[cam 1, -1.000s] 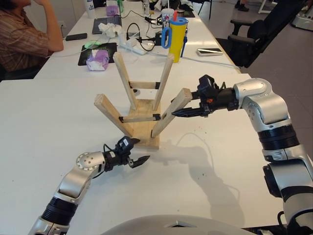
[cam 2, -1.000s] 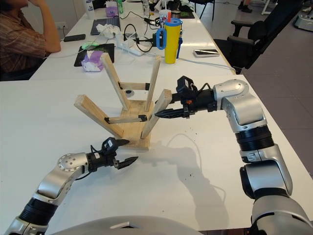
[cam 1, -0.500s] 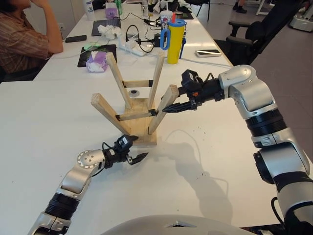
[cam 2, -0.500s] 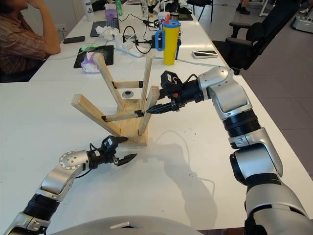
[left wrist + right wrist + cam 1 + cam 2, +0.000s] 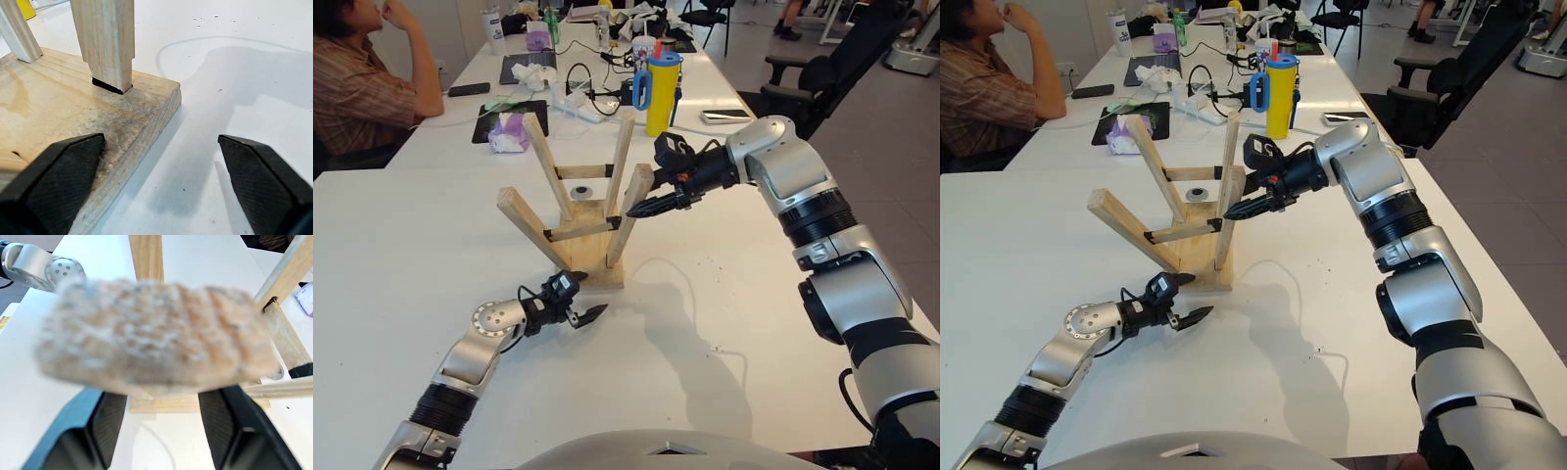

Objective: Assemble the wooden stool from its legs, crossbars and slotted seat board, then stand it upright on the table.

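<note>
The wooden stool stands upside down, its seat board [image 5: 598, 270] flat on the white table [image 5: 754, 323] and its legs pointing up, joined by crossbars [image 5: 583, 231]. My right gripper [image 5: 644, 206] sits at the top end of the front right leg [image 5: 628, 217]. That blurred leg end [image 5: 156, 335] lies across, just above its open fingers [image 5: 95, 431]. My left gripper [image 5: 579, 305] is open at the seat board's near corner [image 5: 146, 105]. One of its fingers [image 5: 54, 171] is over the board and the other is over bare table.
Behind the stool are a yellow tumbler with a blue handle [image 5: 661, 90], a purple tissue pack [image 5: 509, 132], cables and a phone [image 5: 724, 116]. A small round part [image 5: 583, 192] lies just behind the seat. A black chair [image 5: 803, 78] stands at the back right.
My right gripper has moved left with the front right leg's top, and that leg now stands more upright. The left gripper has hardly moved. The head view has shifted a little.
</note>
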Controlling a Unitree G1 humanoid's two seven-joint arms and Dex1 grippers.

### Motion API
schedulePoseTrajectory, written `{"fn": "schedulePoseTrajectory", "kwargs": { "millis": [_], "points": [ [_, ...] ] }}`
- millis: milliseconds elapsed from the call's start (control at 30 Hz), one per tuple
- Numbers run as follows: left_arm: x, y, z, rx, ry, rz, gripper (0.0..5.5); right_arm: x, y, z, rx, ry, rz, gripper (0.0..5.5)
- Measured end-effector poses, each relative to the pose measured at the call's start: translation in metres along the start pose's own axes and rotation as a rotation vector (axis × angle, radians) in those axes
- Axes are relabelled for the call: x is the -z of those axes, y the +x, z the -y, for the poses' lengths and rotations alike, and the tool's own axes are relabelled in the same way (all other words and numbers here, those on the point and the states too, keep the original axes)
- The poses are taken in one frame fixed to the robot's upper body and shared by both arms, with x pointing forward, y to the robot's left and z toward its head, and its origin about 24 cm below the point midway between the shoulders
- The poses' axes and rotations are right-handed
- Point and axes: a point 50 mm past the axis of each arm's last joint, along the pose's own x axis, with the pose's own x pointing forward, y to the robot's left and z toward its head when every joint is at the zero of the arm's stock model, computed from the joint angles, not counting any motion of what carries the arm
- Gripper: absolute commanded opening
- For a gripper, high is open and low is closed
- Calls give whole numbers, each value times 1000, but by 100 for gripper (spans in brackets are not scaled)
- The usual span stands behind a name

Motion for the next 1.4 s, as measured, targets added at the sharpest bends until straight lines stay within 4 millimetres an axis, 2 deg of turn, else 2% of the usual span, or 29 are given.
{"fn": "schedulePoseTrajectory", "kwargs": {
  "millis": [133, 200, 400, 500, 833, 867, 1000, 1200, 1333, 1400],
  "points": [
    [0, 1, -3, -9, 12, -5, 430, 0, 4, 4, 4, 55, 49, 206],
    [0, 2, -5, -10, 11, -4, 430, -2, 5, 2, 1, 25, 50, 206],
    [-1, 5, -7, -4, 6, 0, 430, 6, 9, -22, -19, -130, 61, 206],
    [-1, 6, -8, -3, 7, -1, 430, 6, 11, -26, -11, -158, 71, 206],
    [-1, 4, -18, -31, 12, -24, 430, 8, 35, -13, 39, -47, 143, 206],
    [-1, 4, -18, -31, 11, -24, 430, 8, 35, -13, 39, -49, 144, 242],
    [-3, 7, -17, -25, 11, -15, 430, 19, 46, -16, 57, -19, 198, 301],
    [-6, 13, -15, -26, 8, 2, 430, 17, 28, -22, 105, -54, 216, 392],
    [-6, 15, -15, -32, 5, 7, 430, 48, 7, -29, 139, -19, 84, 406],
    [-6, 15, -15, -38, 3, 7, 430, 63, -6, -32, 175, 42, 86, 376]
  ]
}}
